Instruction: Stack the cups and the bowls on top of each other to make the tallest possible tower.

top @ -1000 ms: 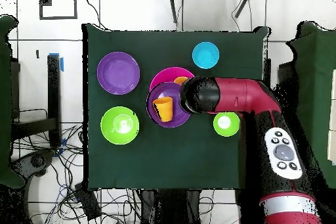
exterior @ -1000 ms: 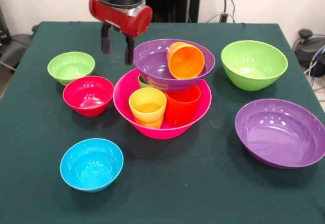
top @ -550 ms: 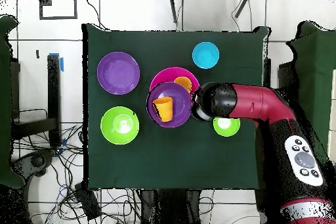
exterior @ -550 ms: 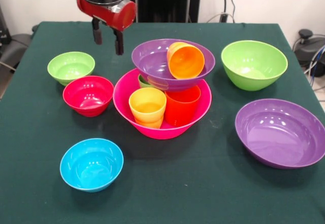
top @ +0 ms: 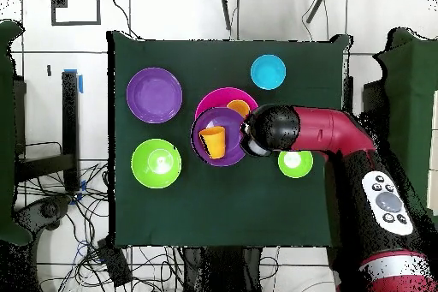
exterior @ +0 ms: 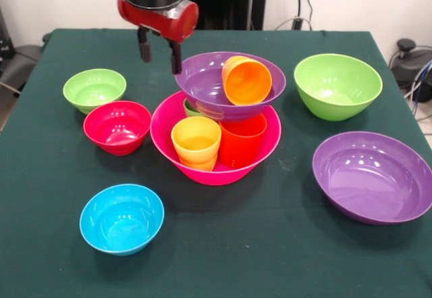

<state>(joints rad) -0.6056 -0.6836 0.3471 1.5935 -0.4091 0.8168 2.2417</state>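
- Fingers (exterior: 175, 56) spread apart, nothing between them; gripper (exterior: 160, 49) hangs above the table at about 10 o'clock of the upper purple bowl (exterior: 206, 82), apart from its rim.
- Upper purple bowl sits on the cups inside the hot-pink bowl (exterior: 169, 142); this is the tower so far.
- Orange cup (exterior: 247, 80) lies tipped on its side in the upper purple bowl, mouth toward the camera.
- Yellow-orange cup (exterior: 196, 139) and red-orange cup (exterior: 243, 139) stand upright in the hot-pink bowl; green cup (exterior: 190, 108) only peeks out behind.
- Loose bowls: red bowl (exterior: 117, 126) at 9 o'clock of tower, small light-green bowl (exterior: 94, 88) at 10, blue bowl (exterior: 121, 218) at 7, medium light-green bowl (exterior: 337, 85) at 2, second purple bowl (exterior: 373, 176) at 4.
- Handling guess: light, stiff, glossy plastic, likely slippery; pinch a bowl across its rim wall, a cup across its lip.
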